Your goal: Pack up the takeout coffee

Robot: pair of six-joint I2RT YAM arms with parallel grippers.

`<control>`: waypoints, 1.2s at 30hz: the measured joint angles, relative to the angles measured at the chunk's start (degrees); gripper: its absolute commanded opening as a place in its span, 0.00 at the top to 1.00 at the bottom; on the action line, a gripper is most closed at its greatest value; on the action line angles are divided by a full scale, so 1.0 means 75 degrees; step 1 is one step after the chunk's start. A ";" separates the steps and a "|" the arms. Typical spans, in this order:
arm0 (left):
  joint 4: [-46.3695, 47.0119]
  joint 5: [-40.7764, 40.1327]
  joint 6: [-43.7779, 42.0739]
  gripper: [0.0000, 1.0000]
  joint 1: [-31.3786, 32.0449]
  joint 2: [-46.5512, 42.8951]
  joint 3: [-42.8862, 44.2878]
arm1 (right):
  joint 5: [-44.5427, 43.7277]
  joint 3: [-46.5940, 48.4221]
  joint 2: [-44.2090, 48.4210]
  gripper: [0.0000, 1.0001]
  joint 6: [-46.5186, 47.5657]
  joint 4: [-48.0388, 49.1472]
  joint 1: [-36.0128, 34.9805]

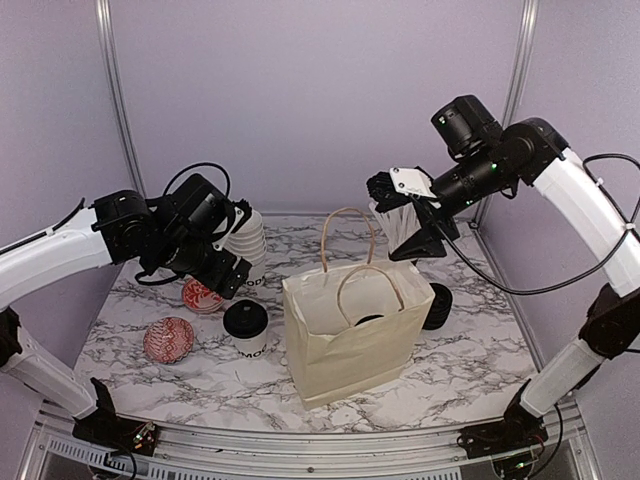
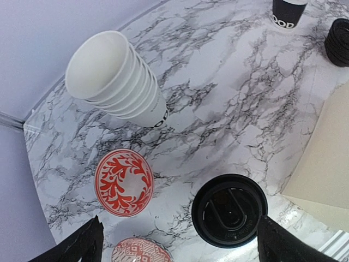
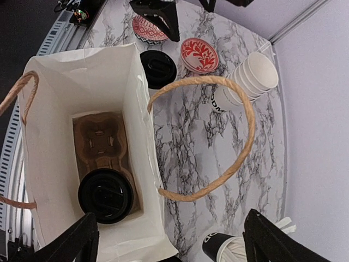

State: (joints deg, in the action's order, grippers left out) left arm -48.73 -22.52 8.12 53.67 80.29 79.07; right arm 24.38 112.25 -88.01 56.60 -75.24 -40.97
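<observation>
Left end effector (image 2: 179,219), above lidded cup (image 2: 229,210), and right end effector (image 3: 170,214) gape empty.

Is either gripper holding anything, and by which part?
Nothing is held. The left gripper is open above the lidded coffee cup; the right gripper is open above the paper bag.

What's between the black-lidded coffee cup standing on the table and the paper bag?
Nothing but bare marble table lies between the lidded cup and the bag; they stand apart. The left wrist view shows it best.
</observation>
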 measured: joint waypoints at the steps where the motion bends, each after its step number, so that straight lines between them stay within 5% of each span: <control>1: 0.0000 -0.0181 0.0073 0.05 -0.0006 -0.0073 -0.0020 | 0.0119 -0.0067 -0.0096 0.17 -0.0026 0.0003 0.0087; 6: 0.0000 0.0108 -0.0187 0.13 -0.0006 -0.0283 -0.0216 | 0.0688 -0.0131 -0.0641 0.34 -0.0175 0.0061 0.0251; 16: -0.0358 0.1413 -0.0493 0.16 -0.0006 0.0017 -0.0551 | 0.1279 -0.0347 -0.1373 0.98 -0.0443 0.0251 0.0259; 24: -0.0842 0.1719 -0.0425 0.15 -0.0012 0.1413 0.0020 | 0.1233 -0.0956 -0.1131 1.00 -0.0930 0.0699 0.0391; 36: -0.1335 0.1775 0.0099 0.17 -0.0122 0.1891 0.0423 | 0.1227 -0.1510 -0.0527 0.97 -0.1326 0.0976 0.0460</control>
State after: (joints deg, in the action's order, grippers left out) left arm -58.74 -9.21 8.86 52.75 94.48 82.24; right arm 33.58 100.92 -91.96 46.65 -67.92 -37.52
